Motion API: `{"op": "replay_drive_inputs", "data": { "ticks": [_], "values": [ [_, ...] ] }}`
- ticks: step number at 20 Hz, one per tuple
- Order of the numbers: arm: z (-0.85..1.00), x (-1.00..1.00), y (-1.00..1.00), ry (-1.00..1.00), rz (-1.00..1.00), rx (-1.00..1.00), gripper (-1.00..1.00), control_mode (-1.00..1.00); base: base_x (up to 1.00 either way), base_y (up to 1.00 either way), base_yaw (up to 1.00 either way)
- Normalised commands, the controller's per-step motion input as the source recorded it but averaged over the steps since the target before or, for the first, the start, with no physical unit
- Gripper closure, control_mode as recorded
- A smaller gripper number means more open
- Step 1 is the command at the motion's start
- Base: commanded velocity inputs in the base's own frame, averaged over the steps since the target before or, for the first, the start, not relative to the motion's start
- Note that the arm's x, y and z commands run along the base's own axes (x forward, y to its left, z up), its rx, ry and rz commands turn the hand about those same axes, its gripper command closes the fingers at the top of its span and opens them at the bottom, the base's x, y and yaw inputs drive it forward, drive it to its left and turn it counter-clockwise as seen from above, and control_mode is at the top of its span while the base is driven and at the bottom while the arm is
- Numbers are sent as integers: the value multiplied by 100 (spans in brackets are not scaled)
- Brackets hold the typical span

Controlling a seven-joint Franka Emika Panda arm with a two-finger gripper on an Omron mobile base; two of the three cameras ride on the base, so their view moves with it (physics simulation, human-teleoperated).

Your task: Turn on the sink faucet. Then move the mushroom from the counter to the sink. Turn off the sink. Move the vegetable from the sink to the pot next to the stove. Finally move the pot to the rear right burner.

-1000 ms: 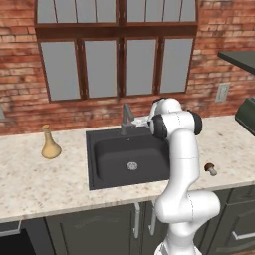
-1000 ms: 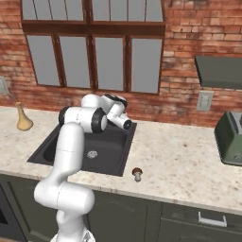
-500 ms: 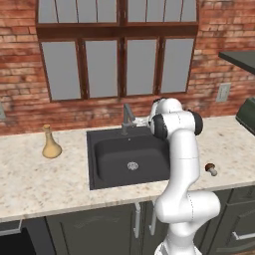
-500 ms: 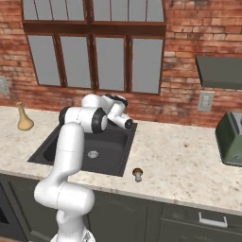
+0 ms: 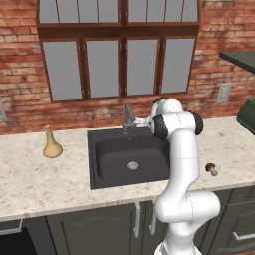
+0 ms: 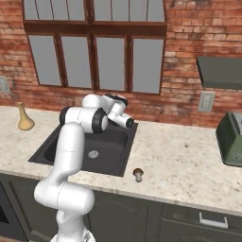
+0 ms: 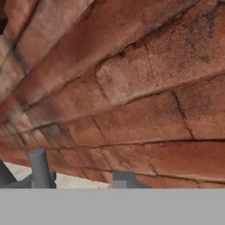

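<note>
In the left base view the mushroom (image 5: 211, 169) lies on the counter (image 5: 45, 182) right of the sink (image 5: 130, 158), near the front edge, so it has not been moved; no water shows at the faucet (image 5: 127, 117), and I judge the first step, turning it on, is the one in hand, with all else left. The arm reaches toward the faucet, its hand just beside it. In the right base view the mushroom (image 6: 138, 174) sits just off the sink's front right corner, and the gripper shows above the back of the sink. In the hand view a grey faucet post (image 7: 40, 168) stands against the brick wall (image 7: 132, 88) (very close); whether the jaws are parted or gripping anything I cannot tell.
</note>
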Motion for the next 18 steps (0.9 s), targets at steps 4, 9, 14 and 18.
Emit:
{"op": "replay_drive_inputs", "data": {
  "ticks": [4,9,14,18],
  "values": [
    [-35,0,-62,6,0,2,100,-100,0,0,0],
    [-28,0,-57,6,0,6,100,-100,0,0,0],
    [-28,0,-56,6,0,7,100,-100,0,0,0],
    [-28,0,-55,7,0,7,100,-100,0,0,0]
  ]
}}
